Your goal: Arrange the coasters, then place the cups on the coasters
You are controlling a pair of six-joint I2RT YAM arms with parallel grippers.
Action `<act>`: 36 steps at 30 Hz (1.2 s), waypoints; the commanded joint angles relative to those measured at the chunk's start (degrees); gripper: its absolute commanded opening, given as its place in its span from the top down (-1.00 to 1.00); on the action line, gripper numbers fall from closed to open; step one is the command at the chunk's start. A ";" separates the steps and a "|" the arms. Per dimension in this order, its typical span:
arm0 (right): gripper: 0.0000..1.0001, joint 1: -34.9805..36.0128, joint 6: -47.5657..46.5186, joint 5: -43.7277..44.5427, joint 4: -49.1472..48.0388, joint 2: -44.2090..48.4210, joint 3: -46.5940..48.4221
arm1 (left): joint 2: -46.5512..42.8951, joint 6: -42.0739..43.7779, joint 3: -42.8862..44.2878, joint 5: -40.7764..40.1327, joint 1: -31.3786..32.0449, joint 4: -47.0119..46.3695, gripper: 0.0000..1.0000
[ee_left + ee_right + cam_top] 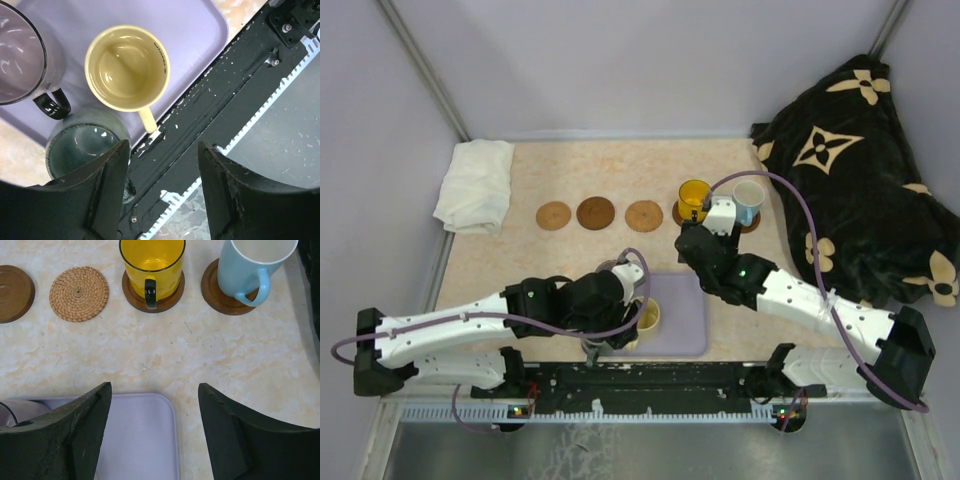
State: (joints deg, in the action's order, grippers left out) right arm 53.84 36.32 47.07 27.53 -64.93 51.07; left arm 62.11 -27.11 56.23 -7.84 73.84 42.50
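Hovering low over the near edge of the lavender rectangular plastic tray (pixel 200 30), the left hand (pixel 162 165) is seen open, with nothing between its fingers. The cream ceramic mug (pixel 127 67) stands on the tray just ahead, its handle turned toward the gap. The grey-green glazed mug (pixel 80 145) sits just beside one finger, and the translucent purple-grey mug (pixel 17 50) stands beyond it on the tray. Which mug is aimed at cannot be told; the cream one is judged likeliest, since its handle faces the hand.

The right hand (pixel 154 390) is also open and empty. It is held above the far edge of the tray, near the counter (pixel 150 355), and is judged to be kept clear of the row.

Five coasters are laid in a line so that each mug gets a seat. The tan round coaster (pixel 553 215), the dark brown wooden coaster (pixel 595 212) and the tan woven coaster (pixel 644 215) are bare. The yellow glass mug (pixel 152 262) is already seated on a brown coaster (pixel 172 300), and the light blue mug (pixel 245 270) on another brown disc (pixel 212 292). Three mugs are left to be moved.
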 commanded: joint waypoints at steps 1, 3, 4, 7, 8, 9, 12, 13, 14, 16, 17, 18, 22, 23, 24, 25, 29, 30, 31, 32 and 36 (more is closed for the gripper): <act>-0.40 0.23 2.03 1.24 -0.47 1.83 -0.03 | 0.39 -4.35 -0.75 -2.29 2.07 0.86 -0.25; -0.41 0.21 2.40 0.95 -0.25 2.54 -0.42 | 1.19 -5.68 -1.35 -3.40 2.75 0.26 -0.22; -0.40 0.27 2.63 0.85 -0.09 2.83 -0.56 | 1.70 -6.17 -1.57 -3.59 2.93 -0.03 -0.20; -0.40 0.21 3.27 0.67 0.88 3.74 -0.79 | 3.49 -7.52 -2.26 -4.06 3.40 -0.81 -0.12; -0.40 0.24 3.28 0.70 1.17 4.12 -0.88 | 4.16 -8.04 -2.46 -4.23 3.49 -0.84 -0.11; -0.40 0.29 3.32 0.66 1.47 4.51 -0.93 | 4.77 -8.69 -2.62 -4.52 3.62 -0.80 -0.11; -0.41 0.21 3.24 0.57 2.35 5.71 -1.17 | 6.03 -10.60 -3.40 -6.25 4.06 -1.02 -0.11; -0.41 0.21 3.28 0.57 2.66 6.10 -1.19 | 6.23 -11.15 -3.67 -7.01 4.11 -1.21 -0.10; -0.41 0.22 3.24 0.49 2.84 6.57 -1.30 | 6.39 -11.76 -3.93 -7.81 4.11 -1.44 -0.09; -0.41 0.21 3.19 0.27 3.01 7.41 -1.63 | 6.53 -12.44 -4.68 -9.02 4.18 -2.44 -0.07; -0.41 0.21 3.08 0.18 3.05 7.87 -1.74 | 6.68 -12.56 -4.98 -9.30 4.20 -3.33 -0.06; -0.41 0.27 2.98 0.13 3.13 8.21 -1.90 | 6.82 -12.73 -5.25 -9.65 4.20 -3.80 -0.04; -0.41 0.24 2.72 0.13 3.62 9.08 -1.85 | 7.61 -13.22 -6.17 -10.00 4.29 -5.86 0.03; -0.41 0.23 2.63 0.22 3.67 9.23 -1.89 | 7.91 -13.14 -6.34 -10.00 4.29 -6.27 0.05; -0.41 0.27 2.62 0.22 3.75 9.40 -1.93 | 8.27 -13.03 -6.41 -10.01 4.29 -6.69 0.06; -0.42 0.22 2.68 0.34 3.76 9.58 -1.98 | 8.72 -12.84 -6.43 -10.01 4.29 -6.98 0.06; -0.42 0.23 2.89 0.73 3.93 10.31 -2.19 | 10.27 -12.12 -6.27 -10.00 4.45 -7.08 0.09; -0.42 0.23 3.05 0.82 3.93 10.42 -2.28 | 10.51 -12.10 -6.37 -10.08 4.46 -7.14 0.09; -0.42 0.29 3.10 0.93 3.86 10.57 -2.43 | 10.61 -12.01 -6.44 -10.16 4.47 -7.13 0.10; -0.42 0.22 3.27 0.92 3.85 10.73 -2.50 | 10.64 -11.96 -6.68 -10.18 4.47 -7.23 0.11; -0.41 0.21 3.53 0.81 3.93 10.79 -2.68 | 10.77 -11.91 -7.39 -10.61 4.48 -7.82 0.15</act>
State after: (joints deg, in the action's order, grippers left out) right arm 53.84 38.72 46.46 32.40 -55.55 48.07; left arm 72.71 -39.18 49.65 -17.28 77.93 36.21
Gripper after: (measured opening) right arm 0.708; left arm 0.439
